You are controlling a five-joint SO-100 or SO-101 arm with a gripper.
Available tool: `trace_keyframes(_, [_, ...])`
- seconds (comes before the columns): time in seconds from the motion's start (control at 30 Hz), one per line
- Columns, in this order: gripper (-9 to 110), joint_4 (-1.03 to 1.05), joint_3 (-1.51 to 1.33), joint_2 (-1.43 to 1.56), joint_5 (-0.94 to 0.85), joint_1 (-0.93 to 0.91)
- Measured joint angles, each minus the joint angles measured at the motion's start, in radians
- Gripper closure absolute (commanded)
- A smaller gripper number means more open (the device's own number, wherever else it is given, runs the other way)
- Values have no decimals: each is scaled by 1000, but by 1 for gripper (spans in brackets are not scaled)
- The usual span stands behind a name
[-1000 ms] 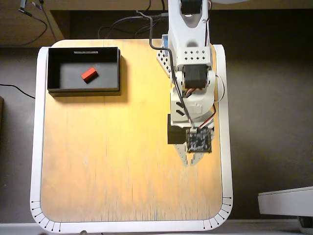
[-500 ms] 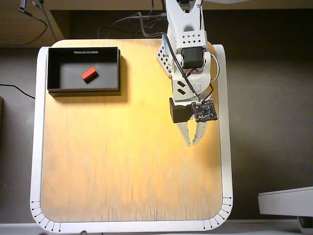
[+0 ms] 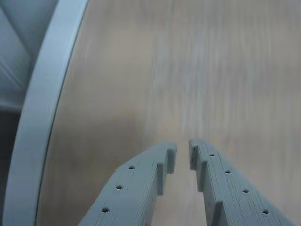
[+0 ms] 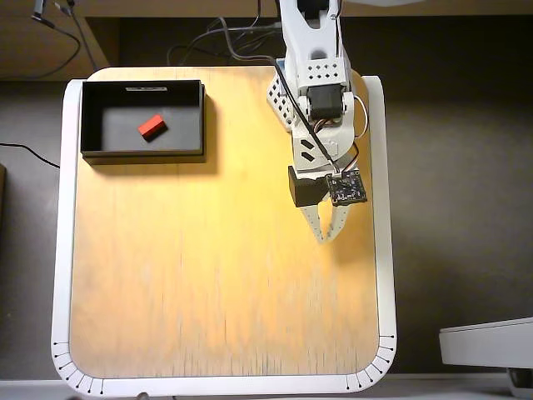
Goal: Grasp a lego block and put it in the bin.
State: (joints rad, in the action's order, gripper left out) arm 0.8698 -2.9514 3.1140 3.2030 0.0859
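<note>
While lego block (image 4: 151, 127) lies in bin (image 4: 92, 117), end effector (image 4: 326, 237) nearly closed, empty

Overhead, warm yellowish light falls on the pale wooden bench (image 4: 208, 275); the surroundings stay dim. The shallow black rectangular bin (image 4: 142, 152) casts a soft shadow below itself. The wrist view is washed-out, bluish and blurred.

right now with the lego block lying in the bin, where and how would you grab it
Probably from straight above: the lego block lies flat and skewed mid-floor in the bin, clear of the walls. Pinch its two long sides, gripper turned to match.
</note>
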Motion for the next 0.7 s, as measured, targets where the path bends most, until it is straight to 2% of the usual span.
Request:
trace_keyframes(0.13, [101, 11, -32, 49, 3, 0])
trace_keyframes(0.4, [101, 186, -48, 87, 40, 0])
trace_keyframes(0.7, [101, 245, -57, 91, 81, -14])
